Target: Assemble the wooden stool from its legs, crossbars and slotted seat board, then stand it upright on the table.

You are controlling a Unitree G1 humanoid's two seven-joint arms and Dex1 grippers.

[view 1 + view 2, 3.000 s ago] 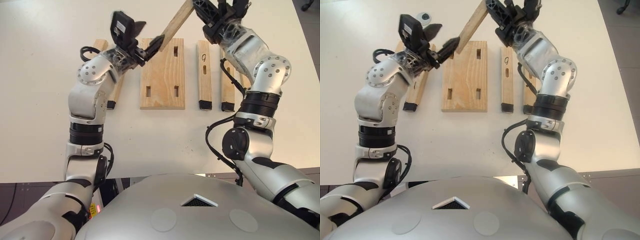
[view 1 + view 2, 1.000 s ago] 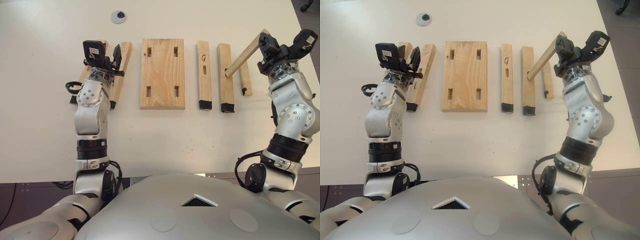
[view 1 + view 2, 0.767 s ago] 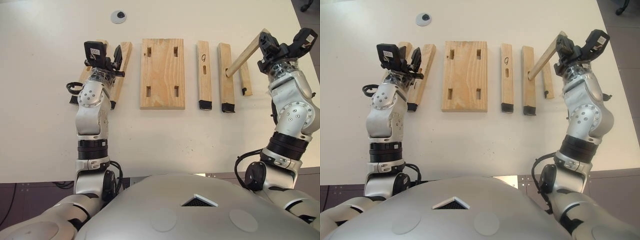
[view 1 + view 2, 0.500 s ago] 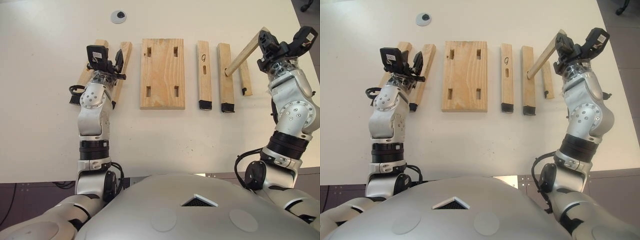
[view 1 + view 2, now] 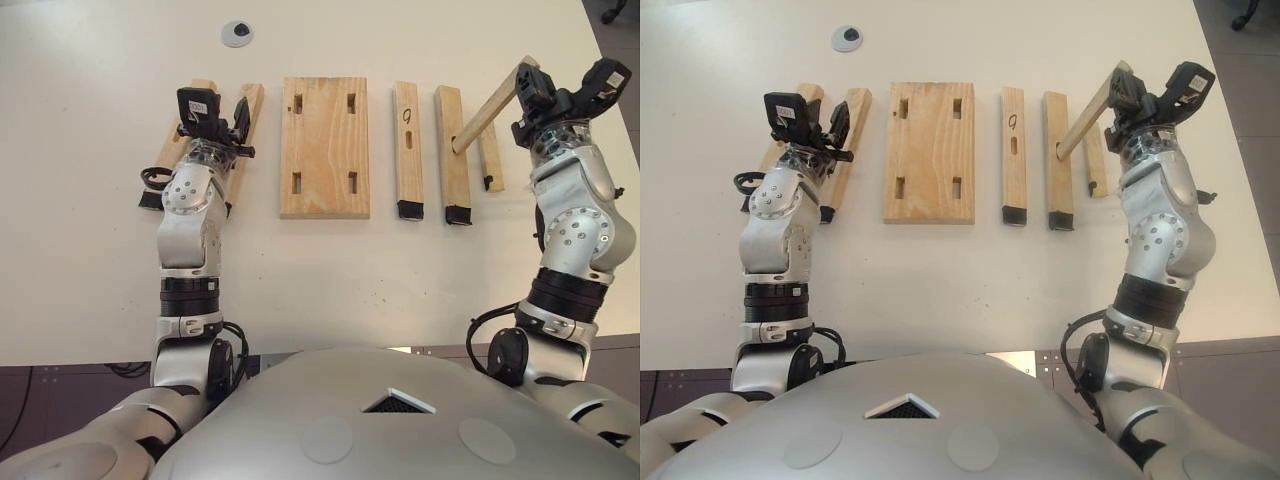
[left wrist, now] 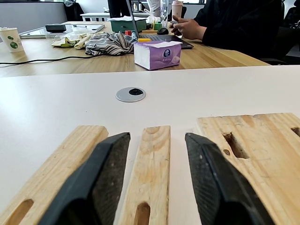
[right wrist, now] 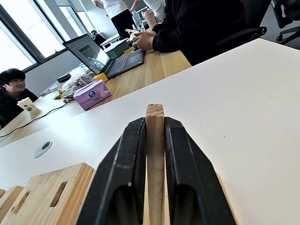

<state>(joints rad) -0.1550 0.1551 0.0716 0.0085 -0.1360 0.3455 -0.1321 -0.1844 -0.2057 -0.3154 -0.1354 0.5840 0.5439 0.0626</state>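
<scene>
Crossbar tip and leg slot are the pairing the coming move turns on.

In the left eye view the right end effector pinches the crossbar by its far upper end. From there the stick slants leftward, nearer and downward. Its free tip hangs over the slot of the rightmost leg, which lies flat with its long axis running near to far. Whether tip and slot touch, I cannot tell. The right arm is plainly the nearer one for this fit. A second crossbar lies just right of that leg and another leg just left of it. The seat board lies mid-counter. The left end effector sits well apart, left of the board.

The right eye view shows the same slant, with the tip meeting the leg partway along, at its slot.

In the left wrist view the fingers are spread and empty. They straddle the inner left leg, with the outer left leg just beside it.

In the right wrist view both pads press the flat faces of the crossbar. It is pale bare wood, thin and straight, with a square-cut end, and likely rigid enough to push home.
</scene>
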